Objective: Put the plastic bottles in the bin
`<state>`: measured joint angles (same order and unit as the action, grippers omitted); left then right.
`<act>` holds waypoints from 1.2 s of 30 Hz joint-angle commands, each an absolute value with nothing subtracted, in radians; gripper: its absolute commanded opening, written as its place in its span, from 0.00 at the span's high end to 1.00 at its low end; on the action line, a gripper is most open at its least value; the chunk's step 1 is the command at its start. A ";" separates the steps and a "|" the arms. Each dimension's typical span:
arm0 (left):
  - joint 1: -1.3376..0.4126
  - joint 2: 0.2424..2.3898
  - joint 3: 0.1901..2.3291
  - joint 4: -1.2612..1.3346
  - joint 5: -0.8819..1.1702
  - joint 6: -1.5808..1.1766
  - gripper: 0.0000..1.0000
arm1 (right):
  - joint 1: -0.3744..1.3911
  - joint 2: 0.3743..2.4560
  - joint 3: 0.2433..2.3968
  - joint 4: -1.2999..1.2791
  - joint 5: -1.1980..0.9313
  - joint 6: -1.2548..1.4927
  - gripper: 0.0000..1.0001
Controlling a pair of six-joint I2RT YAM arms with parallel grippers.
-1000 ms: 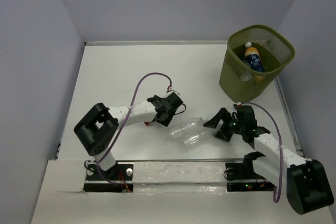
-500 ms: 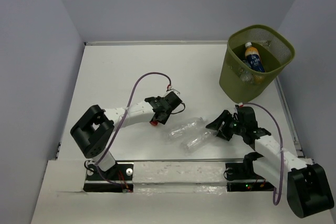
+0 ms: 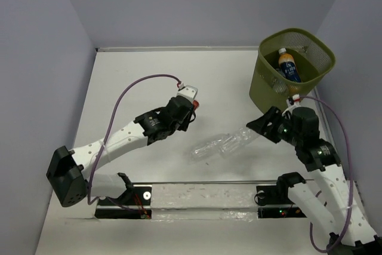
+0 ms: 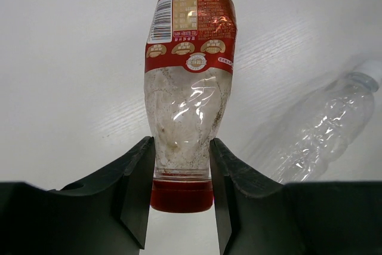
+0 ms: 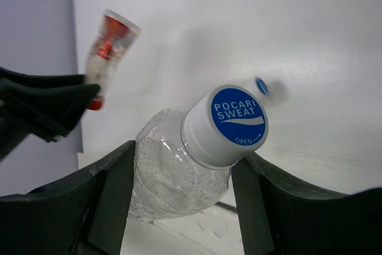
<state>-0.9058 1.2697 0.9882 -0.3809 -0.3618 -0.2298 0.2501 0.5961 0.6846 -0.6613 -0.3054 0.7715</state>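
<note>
My left gripper (image 4: 182, 153) is shut on the neck of a red-labelled bottle (image 4: 190, 70), just above its red cap, and holds it off the table (image 3: 149, 76). In the top view that gripper (image 3: 188, 104) is raised at centre left. My right gripper (image 5: 186, 159) is shut on a clear label-less bottle (image 5: 179, 177), whose blue-and-white cap faces the camera. It holds the bottle (image 3: 239, 140) tilted, left of the olive-green mesh bin (image 3: 262, 85). A second clear bottle (image 3: 206, 149) lies on the table beside it. An orange-filled bottle (image 3: 287, 64) lies in the bin.
The bin stands at the far right corner against the right wall. Grey walls close the table on the left, back and right. A clear strip (image 3: 197, 192) runs along the near edge between the arm bases. Purple cables loop over both arms.
My left gripper has shut on the red-labelled bottle and lifted it up and away from me. My right gripper has shut on one clear bottle and raised it toward the bin.
</note>
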 commanded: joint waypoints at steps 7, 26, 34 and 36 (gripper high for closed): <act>-0.890 1.091 0.928 -0.275 -0.296 -0.218 0.63 | 0.256 0.903 1.477 -0.712 -0.160 0.488 0.60; -0.887 0.970 0.876 -0.215 -0.156 -0.203 0.68 | 0.149 1.378 1.945 -0.499 0.736 0.011 0.67; -0.877 0.956 0.876 -0.181 -0.106 -0.209 0.69 | 0.042 1.368 1.749 -0.488 0.505 0.166 0.38; -0.855 0.960 0.894 -0.169 -0.056 -0.222 0.70 | 0.031 1.345 1.740 -0.501 0.456 0.208 0.05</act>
<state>-0.8829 0.9752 0.8753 -0.2340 -0.1444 -0.2214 0.0528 1.3937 1.7428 -0.5472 0.5732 0.1143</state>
